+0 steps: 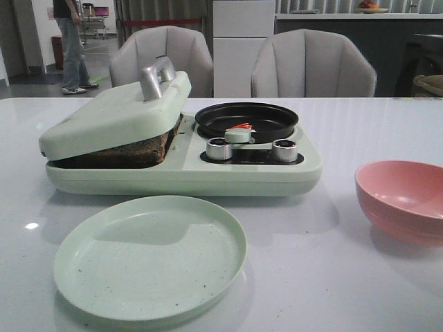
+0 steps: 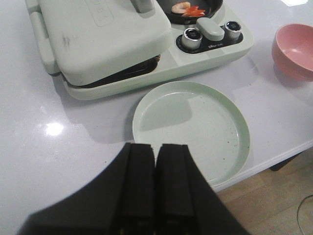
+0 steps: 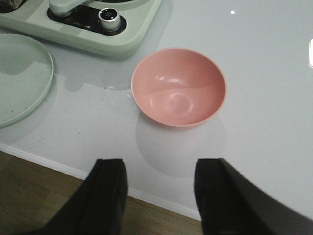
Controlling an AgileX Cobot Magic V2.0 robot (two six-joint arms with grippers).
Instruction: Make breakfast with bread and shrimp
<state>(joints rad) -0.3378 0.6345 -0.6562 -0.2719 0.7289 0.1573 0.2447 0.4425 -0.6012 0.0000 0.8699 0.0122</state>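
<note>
The front view best shows bread [image 1: 149, 146] under the lid [image 1: 114, 114]; left gripper [image 2: 156, 186] clenched empty, right gripper [image 3: 159, 196] released.

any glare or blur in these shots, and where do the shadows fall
Front view: sharp, small glare spot on the table, soft shadow under the pink bowl. Left wrist view: bright glare left of the green plate, left gripper dark. Right wrist view: bowl shadow toward the table edge.

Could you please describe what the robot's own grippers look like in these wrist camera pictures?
Both are plain matte black. The left gripper has two flat, blocky, square-edged fingers. The right gripper has two similar broad black fingers. No cables, markings or labels are visible.
</note>
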